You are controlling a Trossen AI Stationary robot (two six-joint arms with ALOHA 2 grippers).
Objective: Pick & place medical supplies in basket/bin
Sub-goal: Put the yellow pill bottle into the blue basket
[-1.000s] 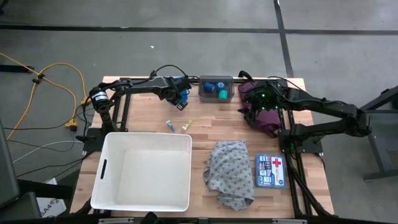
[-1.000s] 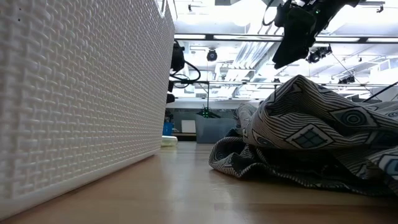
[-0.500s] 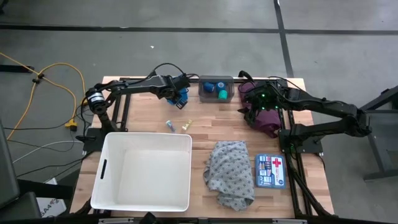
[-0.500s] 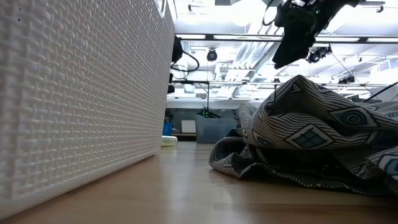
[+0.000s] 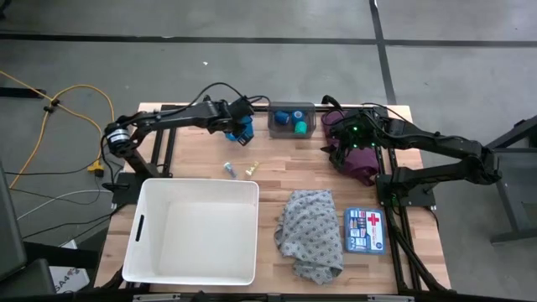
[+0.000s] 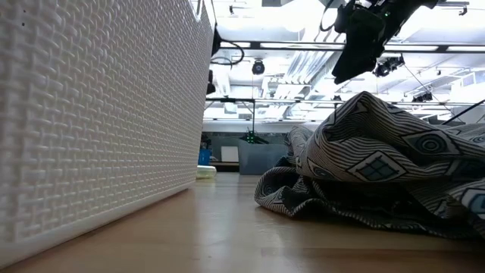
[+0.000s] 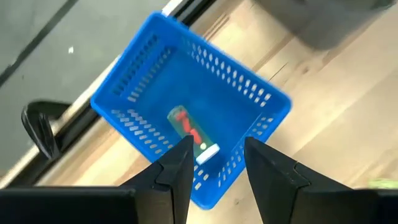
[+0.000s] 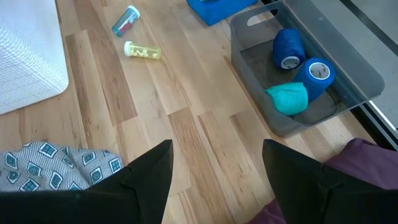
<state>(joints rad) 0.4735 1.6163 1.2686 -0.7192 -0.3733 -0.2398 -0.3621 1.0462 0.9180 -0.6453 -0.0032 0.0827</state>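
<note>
Maroon cloth (image 8: 367, 163) cut by edge; grey patterned cloth (image 8: 56, 163) likewise.

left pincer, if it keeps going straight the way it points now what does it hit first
Probably the red vial lying on the floor of the small blue bin. The left pincer hangs open above that bin, fingers either side of the vial, nothing between them. How much height is left is hard to judge.

White basket (image 5: 191, 231) empty, grey patterned cloth (image 5: 311, 232) beside it, left pincer (image 5: 241, 131) over blue bin (image 5: 244, 137)
</note>
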